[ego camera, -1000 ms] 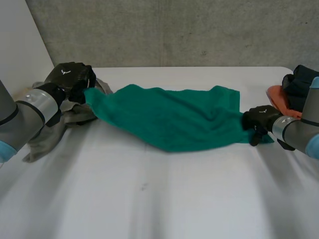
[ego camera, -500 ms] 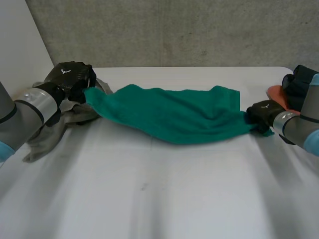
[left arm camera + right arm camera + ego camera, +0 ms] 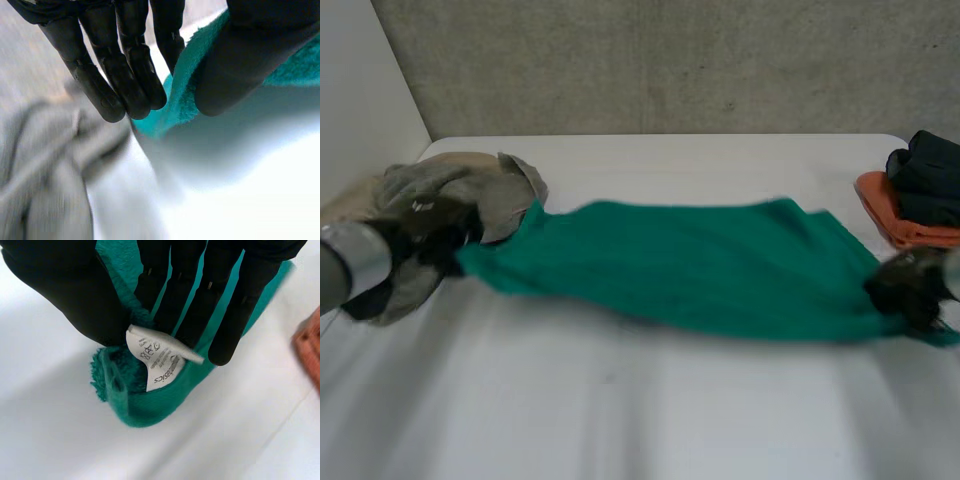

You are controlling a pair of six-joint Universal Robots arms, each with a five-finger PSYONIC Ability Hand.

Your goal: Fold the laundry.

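Green towel [image 3: 700, 265] stretched across middle of table [image 3: 640, 400]; spreading step, by the look. Left hand [image 3: 425, 225] pinching corner beside grey garment [image 3: 470, 185]; right hand [image 3: 908, 288] pinching opp. corner w/ white label [image 3: 160, 357]. Next, prob.: lay flat, bring ends together evenly. Count: 1 towel, 1 grey garment, 1 orange item [image 3: 905, 225], 1 dark item [image 3: 930, 175].

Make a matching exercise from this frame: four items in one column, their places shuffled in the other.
1 green terry towel
2 grey crumpled garment
3 orange folded cloth
4 white care label

A under the dark folded garment
B pinched at its ends by the left hand and right hand
C at the right hand's fingers
D heaped beside the left hand

Pairs: 1-B, 2-D, 3-A, 4-C
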